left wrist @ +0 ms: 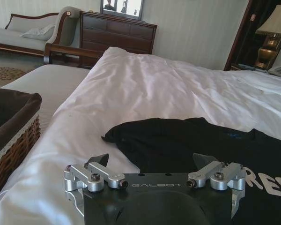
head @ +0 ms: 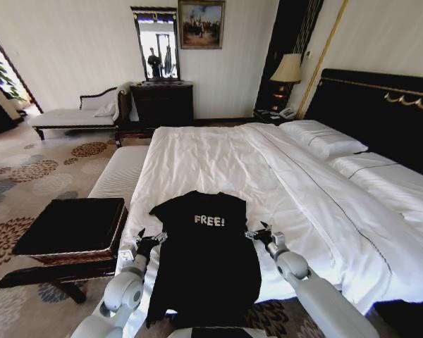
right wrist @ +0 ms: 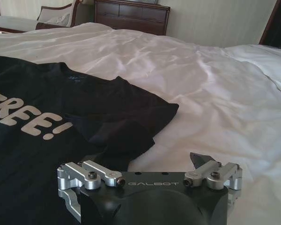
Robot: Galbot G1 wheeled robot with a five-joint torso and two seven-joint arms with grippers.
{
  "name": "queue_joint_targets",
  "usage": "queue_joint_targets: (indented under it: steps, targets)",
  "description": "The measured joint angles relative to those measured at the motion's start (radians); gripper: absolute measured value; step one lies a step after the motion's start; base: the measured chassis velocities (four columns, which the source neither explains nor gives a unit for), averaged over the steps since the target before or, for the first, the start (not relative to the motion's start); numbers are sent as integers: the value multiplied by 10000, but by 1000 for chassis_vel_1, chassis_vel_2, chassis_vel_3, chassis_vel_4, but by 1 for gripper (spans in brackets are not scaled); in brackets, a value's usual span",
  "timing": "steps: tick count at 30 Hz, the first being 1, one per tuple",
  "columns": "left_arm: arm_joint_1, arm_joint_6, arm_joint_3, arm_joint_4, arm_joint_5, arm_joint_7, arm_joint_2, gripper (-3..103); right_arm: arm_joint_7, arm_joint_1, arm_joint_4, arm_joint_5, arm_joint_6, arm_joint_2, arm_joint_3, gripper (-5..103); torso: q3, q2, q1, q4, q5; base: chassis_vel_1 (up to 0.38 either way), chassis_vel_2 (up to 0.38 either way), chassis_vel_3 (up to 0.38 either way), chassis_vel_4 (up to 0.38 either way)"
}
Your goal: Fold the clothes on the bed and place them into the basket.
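The black T-shirt (head: 206, 253) lies spread flat, lettering up, on the near edge of the bed (head: 282, 176), its hem hanging over the near side and the left short sleeve still out to the side and the right one folded in over the shirt. A fold shows in it, so the folding has begun. The left gripper (head: 150, 240) sits just beside the shirt's left sleeve and the right gripper (head: 259, 233) just beside the right sleeve, one at each flank of the garment at about chest height. In the left wrist view the left gripper (left wrist: 152, 161) has its fingers spread wide with nothing between them, the sleeve lying just beyond; in the right wrist view the right gripper (right wrist: 145, 161) is likewise wide open and empty, over the sleeve's edge and the white duvet. The basket (head: 70, 229) stands on a dark wooden bench to the left of the bed, near the robot. By my reading, the rest of the folding remains, then carrying the shirt to the basket.
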Motion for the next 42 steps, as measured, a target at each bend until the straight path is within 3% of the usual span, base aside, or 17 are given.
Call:
queue_joint_targets:
  steps: [13, 23, 29, 36, 42]
  targets:
    - [18, -4, -51, -3, 16, -5, -6, 100, 91, 14, -167, 265, 301, 75, 742, 100, 0, 0, 0, -1, -1, 0, 0, 0, 0]
    - [161, -6, -117, -158, -14, -27, 25, 100, 194, 533, -1588, 372, 515, 188, 1116, 100, 1, -2, 3, 2, -3, 0, 0, 0, 0]
    - [175, -7, -200, -161, -74, -11, 86, 100, -96, 326, -1908, -136, 679, 165, 802, 100, 0, -1, 1, -3, -1, 0, 0, 0, 0]
    - [140, 20, -163, -211, -154, -46, 138, 100, -496, 630, -2158, -1484, 1079, 236, 104, 100, 0, -1, 2, -1, -2, 0, 0, 0, 0]
    - [151, 21, -185, -201, -183, -47, 172, 100, -537, 959, -2347, -1412, 1342, 454, 33, 100, 0, -1, 2, 2, 1, 0, 0, 0, 0]
